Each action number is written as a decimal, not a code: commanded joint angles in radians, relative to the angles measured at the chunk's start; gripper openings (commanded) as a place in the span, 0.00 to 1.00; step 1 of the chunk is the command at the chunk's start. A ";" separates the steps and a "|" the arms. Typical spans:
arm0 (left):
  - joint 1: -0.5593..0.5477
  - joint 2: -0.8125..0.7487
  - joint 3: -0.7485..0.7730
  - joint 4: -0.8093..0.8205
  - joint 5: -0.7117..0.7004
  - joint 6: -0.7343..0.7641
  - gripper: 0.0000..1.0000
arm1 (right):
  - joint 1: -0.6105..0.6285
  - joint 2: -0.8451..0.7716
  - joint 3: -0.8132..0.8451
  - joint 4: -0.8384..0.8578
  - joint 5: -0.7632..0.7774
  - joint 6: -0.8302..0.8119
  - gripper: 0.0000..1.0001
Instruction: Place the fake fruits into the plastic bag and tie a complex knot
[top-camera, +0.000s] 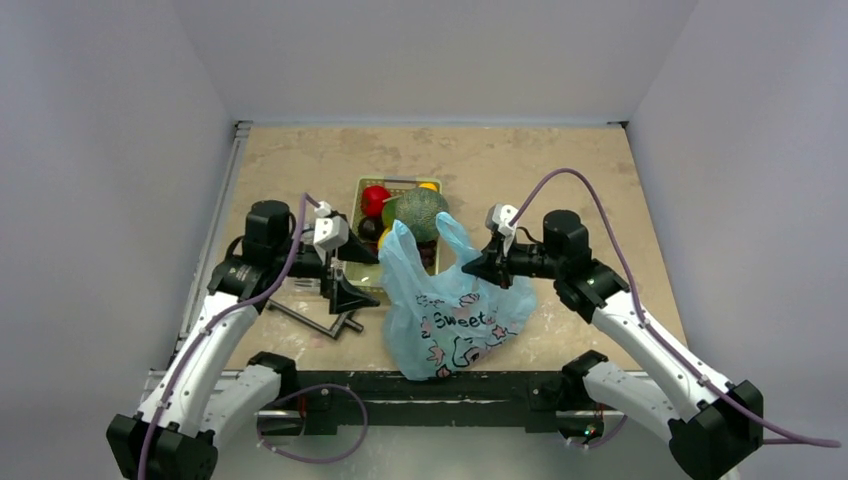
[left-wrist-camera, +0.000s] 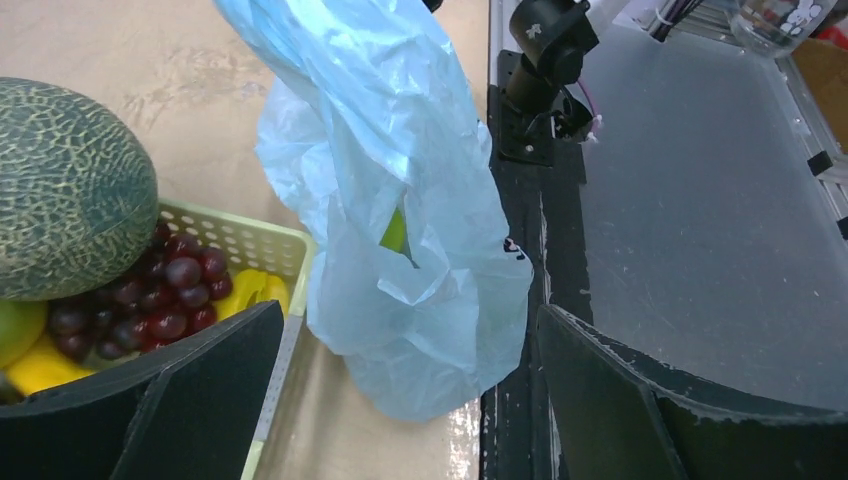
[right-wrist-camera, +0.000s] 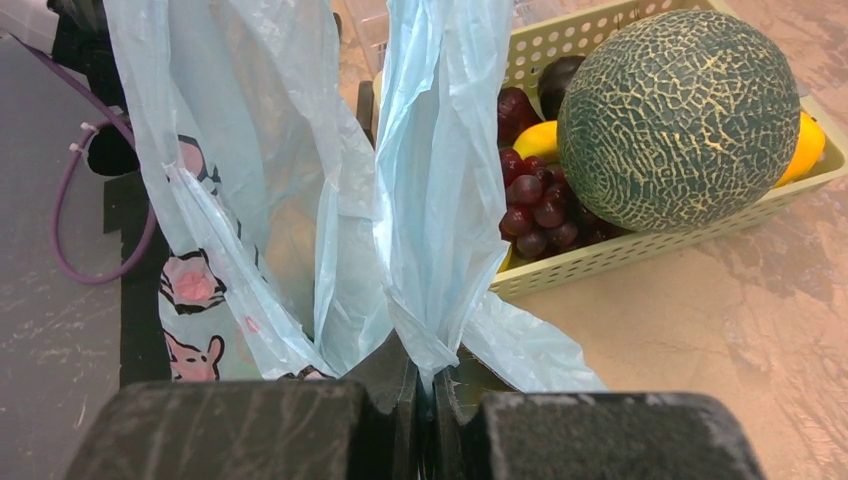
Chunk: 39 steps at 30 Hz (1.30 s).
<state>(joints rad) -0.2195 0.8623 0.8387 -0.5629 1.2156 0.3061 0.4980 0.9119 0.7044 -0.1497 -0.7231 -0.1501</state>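
Note:
The light-blue plastic bag (top-camera: 455, 315) printed "Sweet" stands at the table's near middle, its handle loops raised. My right gripper (top-camera: 478, 268) is shut on the bag's right edge; the right wrist view shows the film (right-wrist-camera: 440, 200) pinched between shut jaws. My left gripper (top-camera: 352, 268) is open and empty, left of the bag, beside the basket. A green piece (left-wrist-camera: 396, 232) shows inside the bag (left-wrist-camera: 400, 200). The netted melon (top-camera: 421, 213), red apple (top-camera: 375, 200), dark grapes (right-wrist-camera: 535, 215), yellow banana (left-wrist-camera: 250, 290) and small orange (top-camera: 429, 186) lie in the green mesh basket (top-camera: 362, 186). No knot shows.
A dark metal tool (top-camera: 315, 322) lies on the table near the left gripper. The black front rail (top-camera: 440, 385) runs along the near edge under the bag. The basket (right-wrist-camera: 620, 255) stands directly behind the bag.

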 joint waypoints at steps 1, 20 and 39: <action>-0.094 0.031 -0.065 0.291 -0.050 -0.075 1.00 | 0.000 0.011 0.038 -0.018 -0.008 -0.018 0.00; -0.306 0.296 -0.089 1.000 -0.138 -0.690 0.00 | 0.000 0.002 0.005 0.019 0.014 0.092 0.00; -0.436 0.473 0.541 -0.632 -0.265 0.981 0.00 | 0.047 0.130 0.100 0.057 0.003 0.197 0.00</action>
<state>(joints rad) -0.5892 1.3041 1.3735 -1.0000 1.0321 1.0138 0.5430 1.0580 0.7227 -0.0563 -0.6518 0.1326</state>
